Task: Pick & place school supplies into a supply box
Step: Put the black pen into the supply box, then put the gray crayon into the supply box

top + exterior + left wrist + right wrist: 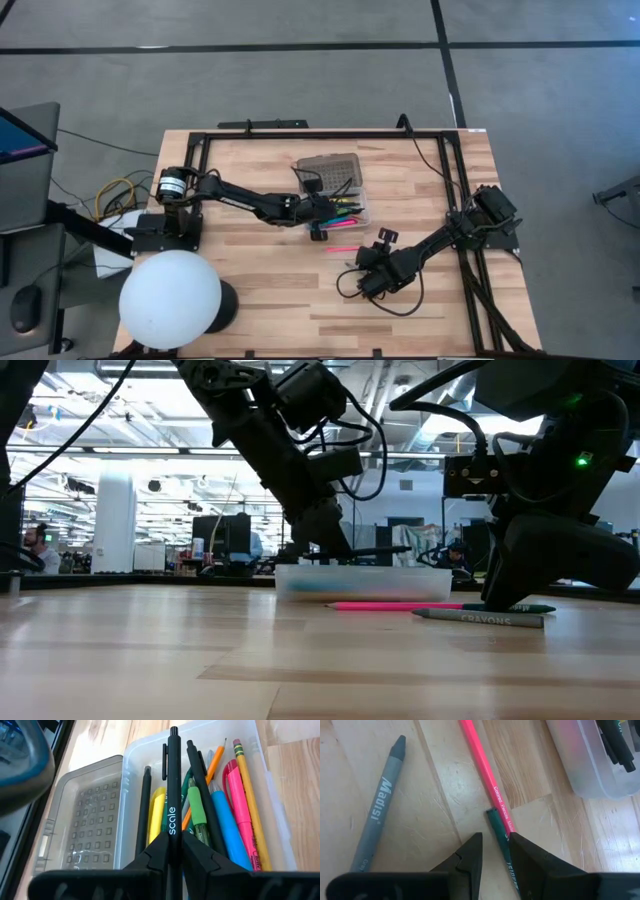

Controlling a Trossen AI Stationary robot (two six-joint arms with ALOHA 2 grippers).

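Left end effector (pixel 174 851) clamped on a thin black pen (pixel 172 780), long axis in line with the clear plastic supply box (pixel 280 845), above pens inside. Right end effector (pixel 496 851) fingers apart over a dark green pencil (pixel 499 834), beside a pink coloured pencil (pixel 485 765) on the wooden surface (pixel 440 780); grey crayon (pixel 380 815) near.

The table (pixel 260 300) is pale wood, built of butcher-block planks, and stands on a grey floor (pixel 300 90) crossed by dark lines. A black metal frame (pixel 330 133) runs along the table's far edge. On the near left corner sits a large white sphere (pixel 170 299) on a dark base. Left of the table, a monitor (pixel 22 135) glows blue, with loose cables (pixel 115 192) nearby. Looking level across the table, an open workspace stretches back under rows of bright ceiling lights (pixel 130 405), with a white column (pixel 115 520) and a seated person (pixel 35 545) at the far left.
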